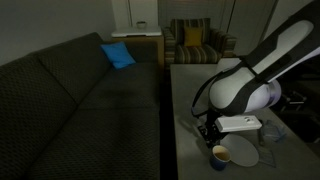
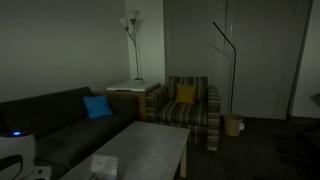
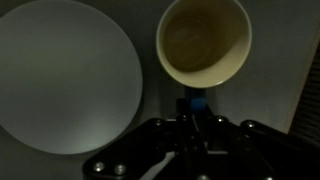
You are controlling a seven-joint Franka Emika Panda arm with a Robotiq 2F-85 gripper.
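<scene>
In the wrist view a mug with a cream inside stands just beyond my gripper. A small blue piece, apparently the mug's handle, sits between the fingers, and the jaws are shut on it. A round white plate lies beside the mug on its left. In an exterior view the gripper hangs low over the near end of the grey table, right above the blue mug and next to the plate. The room is dim, so the contact itself is hard to make out.
A clear plastic box lies on the table behind the plate. A dark sofa with a blue cushion runs along the table. A striped armchair with a yellow cushion, a floor lamp and a small bin stand farther off.
</scene>
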